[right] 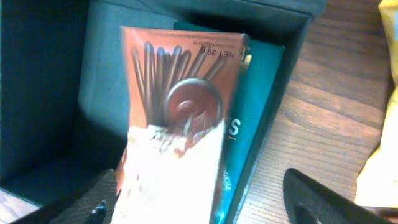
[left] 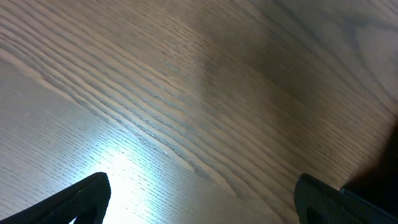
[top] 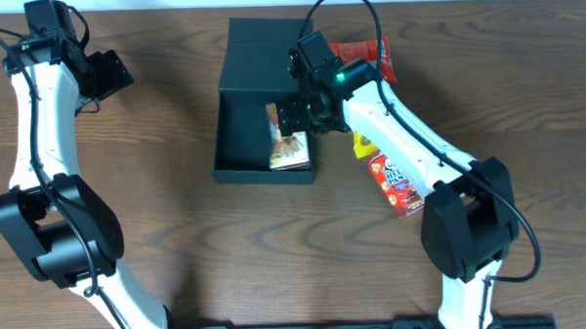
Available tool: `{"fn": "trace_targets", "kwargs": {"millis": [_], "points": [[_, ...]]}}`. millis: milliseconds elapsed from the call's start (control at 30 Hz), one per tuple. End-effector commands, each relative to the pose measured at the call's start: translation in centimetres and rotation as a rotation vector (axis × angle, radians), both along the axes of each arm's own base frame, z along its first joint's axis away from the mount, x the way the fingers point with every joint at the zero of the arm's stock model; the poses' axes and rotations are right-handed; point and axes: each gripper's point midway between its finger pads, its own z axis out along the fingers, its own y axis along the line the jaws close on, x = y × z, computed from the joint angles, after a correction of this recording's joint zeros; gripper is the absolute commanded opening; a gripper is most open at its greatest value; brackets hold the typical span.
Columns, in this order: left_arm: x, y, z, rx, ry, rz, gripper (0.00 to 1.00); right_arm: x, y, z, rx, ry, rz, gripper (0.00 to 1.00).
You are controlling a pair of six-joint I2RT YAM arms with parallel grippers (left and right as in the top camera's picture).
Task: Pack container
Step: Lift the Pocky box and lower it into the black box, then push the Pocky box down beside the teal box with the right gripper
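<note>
The box (top: 241, 137) sits on the table (top: 178, 237) in the middle, toward the far edge. Its flat lid (top: 260, 53) is swung open at the back and most of its dark floor is bare. Against the box's right wall lies a teal carton (right: 255, 118), and on top of that a brown stick pack (right: 177, 93) showing chocolate sticks. The right fingers (right: 93, 202) hang over this right side of the box, spread wide. One is on each side of the pack's near end, and neither is pressed to it as far as I can see. Just right of the box, partly under the right arm, is a yellow packet (top: 364, 142). A red pouch (top: 393, 181) lies close beside the packet, on the side away from the box. A red wrapper (top: 362, 55) lies off the box's far right corner. Well to the left of the box, the left fingers (left: 84, 199) are also apart, over bare wood.
</note>
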Motion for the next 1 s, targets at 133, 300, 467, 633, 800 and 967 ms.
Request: {"fn": "trace_targets", "kwargs": {"millis": [133, 300, 467, 633, 800, 967], "points": [[0.1, 0.2, 1.3, 0.004, -0.03, -0.001, 0.95, 0.5, 0.7, 0.4, 0.001, -0.029, 0.017, 0.88], [0.1, 0.2, 1.3, 0.004, -0.03, -0.001, 0.96, 0.1, 2.4, 1.1, 0.094, -0.009, 0.068, 0.22], [0.1, 0.3, 1.4, 0.005, -0.031, -0.001, 0.95, -0.2, 4.9, 1.9, 0.147, -0.061, 0.176, 0.01], [0.3, 0.5, 1.5, 0.007, -0.042, 0.003, 0.95, -0.4, 7.1, 2.4, 0.153, -0.131, 0.246, 0.02], [0.3, 0.6, 1.5, 0.007, -0.041, 0.005, 0.95, -0.4, 9.6, 2.7, 0.156, -0.215, 0.333, 0.02], [0.2, 0.6, 1.5, 0.007, -0.04, 0.005, 0.95, -0.4, 10.3, 0.1, 0.139, -0.189, 0.347, 0.01]]}}
